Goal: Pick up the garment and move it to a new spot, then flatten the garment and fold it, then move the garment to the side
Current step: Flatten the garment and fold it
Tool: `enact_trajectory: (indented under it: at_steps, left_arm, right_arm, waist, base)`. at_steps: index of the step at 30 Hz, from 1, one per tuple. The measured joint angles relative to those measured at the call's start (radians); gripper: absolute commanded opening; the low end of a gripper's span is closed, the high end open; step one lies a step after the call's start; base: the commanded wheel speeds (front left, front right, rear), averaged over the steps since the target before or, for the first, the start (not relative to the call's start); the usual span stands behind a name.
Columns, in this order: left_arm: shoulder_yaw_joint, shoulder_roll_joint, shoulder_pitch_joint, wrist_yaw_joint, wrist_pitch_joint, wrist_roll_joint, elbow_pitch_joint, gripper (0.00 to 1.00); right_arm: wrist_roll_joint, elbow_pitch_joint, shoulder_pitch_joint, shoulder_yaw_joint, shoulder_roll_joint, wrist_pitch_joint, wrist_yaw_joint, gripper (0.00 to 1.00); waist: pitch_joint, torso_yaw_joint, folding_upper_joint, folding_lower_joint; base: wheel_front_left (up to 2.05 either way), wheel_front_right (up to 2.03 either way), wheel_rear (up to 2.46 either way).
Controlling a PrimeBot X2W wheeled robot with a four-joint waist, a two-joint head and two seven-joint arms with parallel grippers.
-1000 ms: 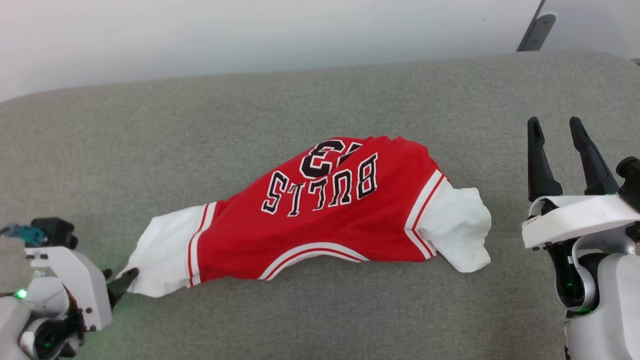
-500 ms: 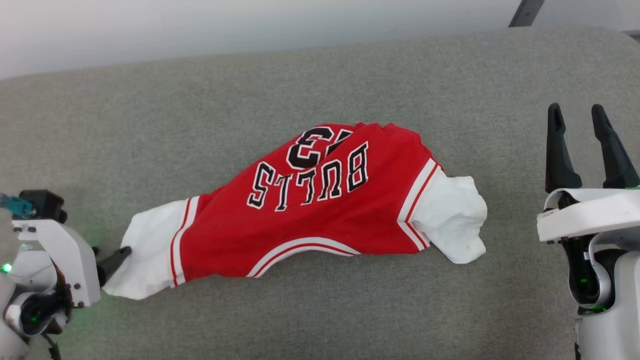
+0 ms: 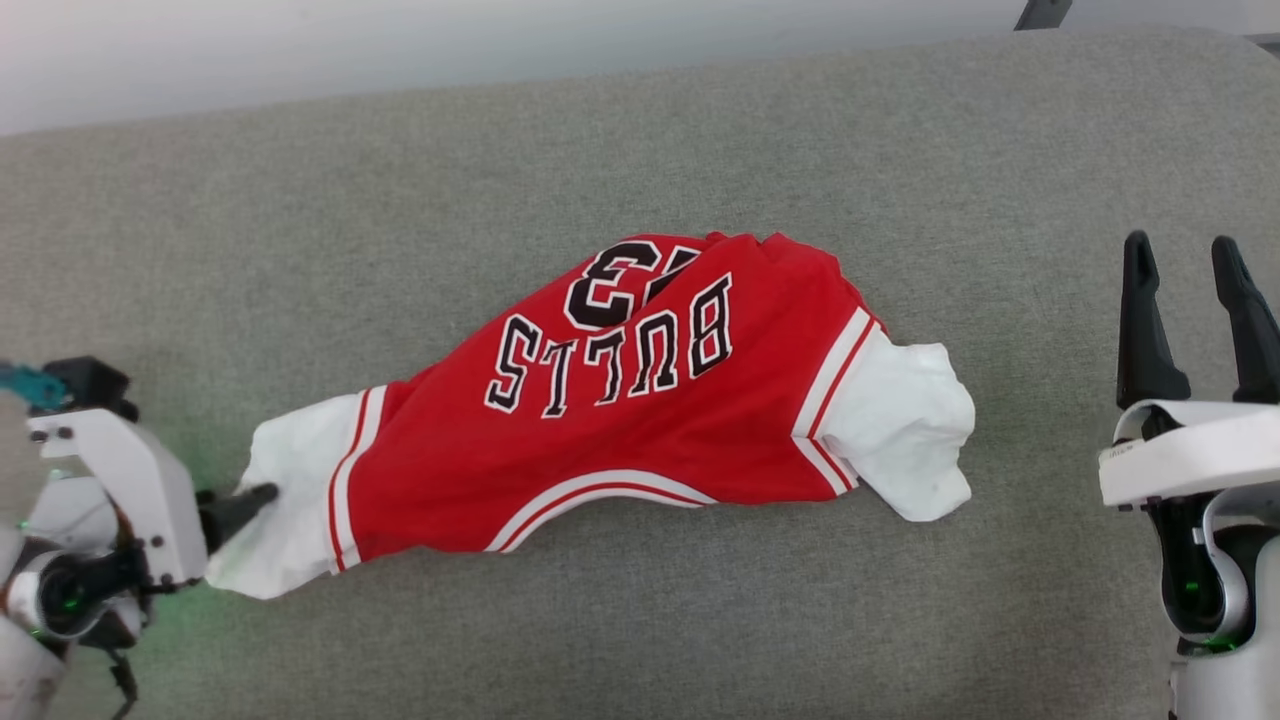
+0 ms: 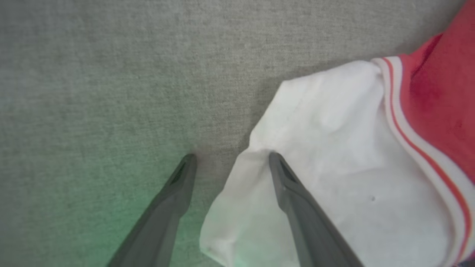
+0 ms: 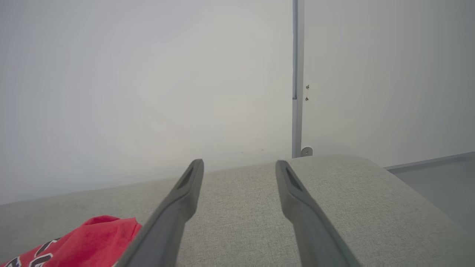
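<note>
On grey cushion [image 3: 300,250] — garment [image 3: 640,420] crumpled, red, white sleeves | left claw [image 4: 231,157], right claw [image 3: 1180,243] spread, empty

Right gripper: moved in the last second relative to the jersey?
Yes. The right gripper has shifted to the robot's right; its gap to the white sleeve of the garment has widened. The camera moved too.

One garment [image 3: 640,440] (two sleeves [image 3: 915,440]), one left tool [image 4: 231,156], one right tool [image 3: 1180,243], one grey cushion [image 3: 640,150]
</note>
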Motion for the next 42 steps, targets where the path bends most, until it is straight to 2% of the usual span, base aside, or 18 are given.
enact_trajectory:
  at_steps: [6,7,8,9,10,22,34,35,36,37,42]
  left_arm:
    - [-0.028,-0.006,0.006,0.036,0.056,0.000,-0.081,1.00]
    - [-0.031,-0.007,0.007,0.042,0.056,0.007,-0.088,0.97]
    - [-0.035,-0.006,0.008,0.047,0.056,0.010,-0.094,0.40]
    - [-0.039,-0.004,0.010,0.047,0.055,0.020,-0.100,0.06]
    - [-0.040,-0.004,0.012,0.048,0.050,0.025,-0.101,0.00]
    - [-0.038,-0.012,0.018,0.029,-0.010,0.038,-0.116,0.00]
    - [-0.047,-0.035,-0.006,0.012,-0.029,0.052,-0.114,0.00]
    - [-0.048,-0.037,-0.007,0.012,-0.030,0.052,-0.113,0.00]
    - [-0.048,-0.038,-0.008,0.012,-0.033,0.052,-0.111,0.00]
    - [-0.048,-0.039,-0.009,0.011,-0.033,0.052,-0.111,0.00]
    - [-0.052,-0.038,-0.012,0.004,-0.037,0.058,-0.115,0.00]
  right_arm:
    - [-0.001,-0.006,0.009,-0.002,0.000,0.018,0.000,1.00]
    - [0.000,-0.006,0.010,0.000,0.000,0.025,0.000,1.00]
    - [0.002,-0.006,0.011,0.004,0.000,0.029,0.000,1.00]
    - [0.007,-0.005,0.011,0.009,0.000,0.040,0.000,1.00]
    - [0.009,-0.003,0.011,0.015,0.000,0.053,0.000,1.00]
    - [0.059,0.009,0.045,0.130,0.000,0.358,0.000,1.00]
    - [0.040,0.047,0.043,0.162,0.000,0.519,0.000,1.00]
    - [0.040,0.048,0.043,0.163,0.000,0.523,0.000,0.79]
    - [0.040,0.048,0.043,0.165,0.000,0.526,0.000,0.44]
    - [0.035,0.048,0.043,0.166,0.000,0.526,0.000,0.00]
    - [0.027,0.036,0.043,0.167,0.000,0.545,0.000,0.00]
  waist:
    - [-0.006,0.013,0.0000,0.0000]
    - [-0.006,0.015,0.0000,0.0000]
    - [-0.006,0.017,0.0000,0.0000]
    - [-0.006,0.018,0.0000,0.0000]
    - [-0.006,0.019,0.0000,0.0000]
    - [0.012,0.032,0.0000,0.0000]
    - [0.030,0.061,0.0000,0.0000]
    - [0.030,0.063,0.0000,0.0000]
    - [0.030,0.064,0.0000,0.0000]
    - [0.031,0.066,0.0000,0.0000]
    - [0.030,0.070,0.0000,0.0000]
  base:
    - [0.00,0.00,0.00]
    - [0.00,0.00,0.00]
    - [0.00,0.00,0.00]
    - [0.00,0.00,0.00]
    - [0.00,0.00,0.00]
    - [0.00,0.00,0.00]
    - [0.00,0.00,0.00]
    - [0.00,0.00,0.00]
    - [0.00,0.00,0.00]
    - [0.00,0.00,0.00]
    - [0.00,0.00,0.00]
